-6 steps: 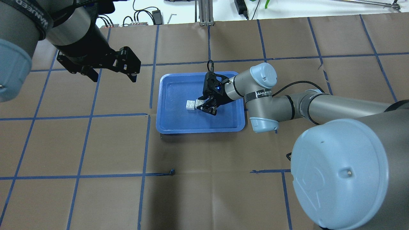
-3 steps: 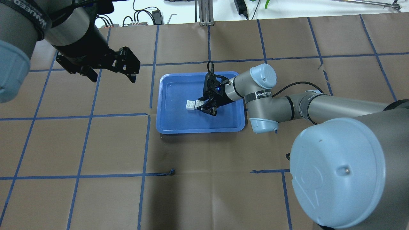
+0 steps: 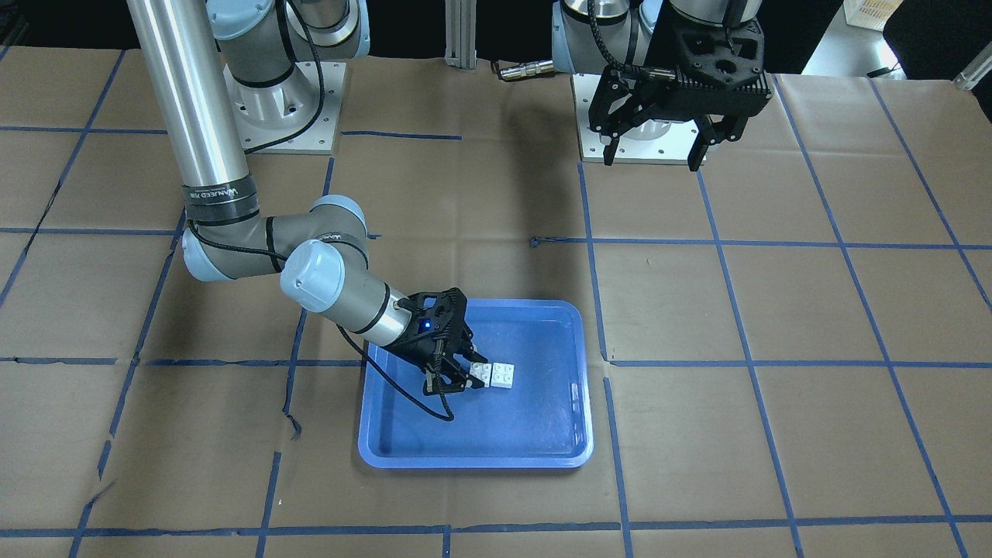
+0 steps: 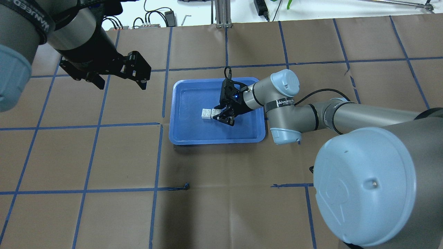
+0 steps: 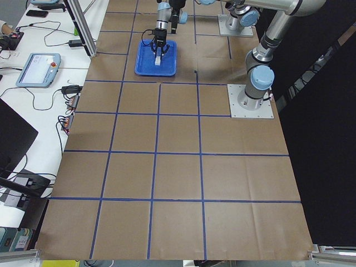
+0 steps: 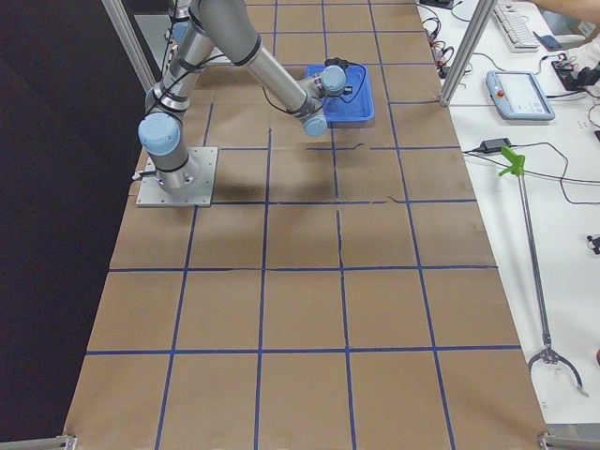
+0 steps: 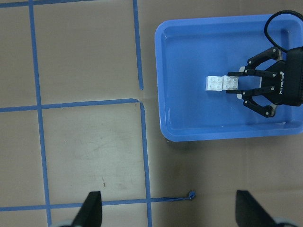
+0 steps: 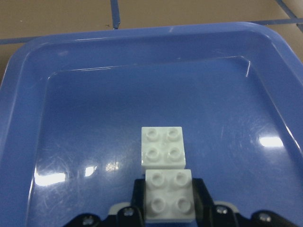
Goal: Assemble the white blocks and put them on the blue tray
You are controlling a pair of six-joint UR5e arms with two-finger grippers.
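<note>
- Change over the last second is slight. The right gripper point(image 4: 217, 114) stays low in the blue tray point(image 4: 214, 141) and the white blocks point(image 4: 209, 113) lie where they lay. Farther off, the left gripper point(image 4: 121, 83) has drifted a touch toward the overhead view's left edge.
- Through the right wrist camera, the bottom of the nearer block point(image 8: 168, 196) is hidden beneath its own top, so I cannot tell whether it sits flat on the tray floor or slightly lifted.
- The farther block point(image 8: 162, 147) touches it edge to edge, with the studs up on both. Whether the two are clipped together or only butted up I cannot tell.
- From either end of the worktop point(image 4: 104, 155) the blocks are too small to make out.
- The right arm comes in low from its own side with the wrist bent. Its gripper is tilted down into the middle of the tray, the jaws narrow and pressed on two opposite sides of the nearer block.
- The left arm hangs high over the worktop, off the tray's left side and well apart from it. Its jaws are spread wide and point down.
</note>
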